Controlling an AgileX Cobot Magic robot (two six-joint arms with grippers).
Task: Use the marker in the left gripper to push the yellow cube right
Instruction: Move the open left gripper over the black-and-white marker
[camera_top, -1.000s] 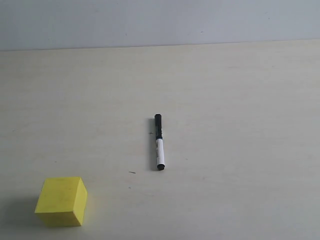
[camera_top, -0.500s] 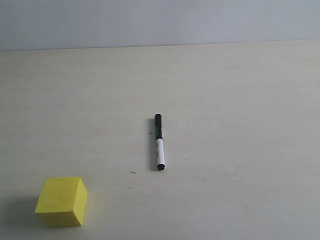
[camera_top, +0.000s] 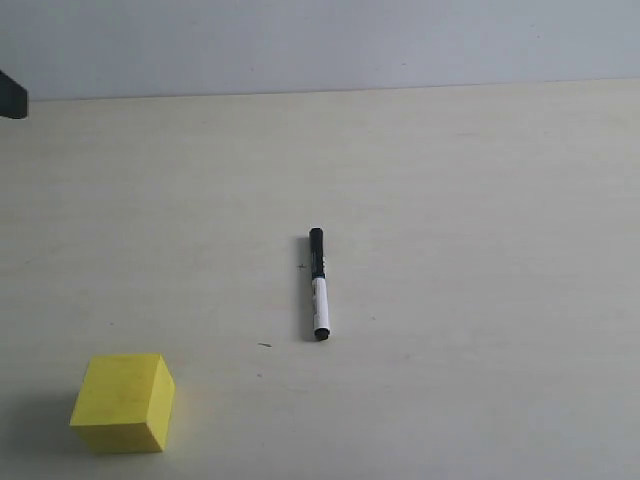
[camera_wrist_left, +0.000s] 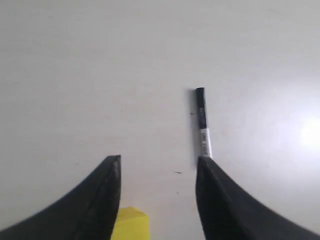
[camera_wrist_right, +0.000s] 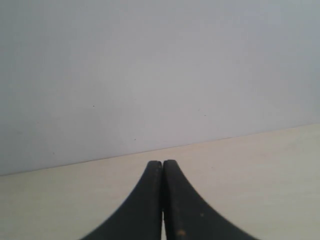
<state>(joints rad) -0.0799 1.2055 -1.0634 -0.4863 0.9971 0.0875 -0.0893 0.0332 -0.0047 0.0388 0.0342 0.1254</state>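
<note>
The marker (camera_top: 318, 285) lies flat on the pale table near the middle, black cap toward the far side, white barrel toward the front. It also shows in the left wrist view as the marker (camera_wrist_left: 202, 125), its near end behind one finger. The yellow cube (camera_top: 122, 402) sits at the front left, and a corner of the cube (camera_wrist_left: 131, 224) shows low in the left wrist view. My left gripper (camera_wrist_left: 158, 161) hangs above the table, open and empty; only a black tip of that arm (camera_top: 12, 96) enters the exterior view at the far left edge. My right gripper (camera_wrist_right: 162, 163) is shut on nothing, away from both things.
The table (camera_top: 480, 200) is pale wood with a grey wall (camera_top: 320, 40) behind its far edge. A small dark speck (camera_top: 264, 345) lies left of the marker's near end.
The left gripper's jaws have opened. A black tip of the left arm has come into the exterior view at the far left edge. Marker and cube have not moved.
</note>
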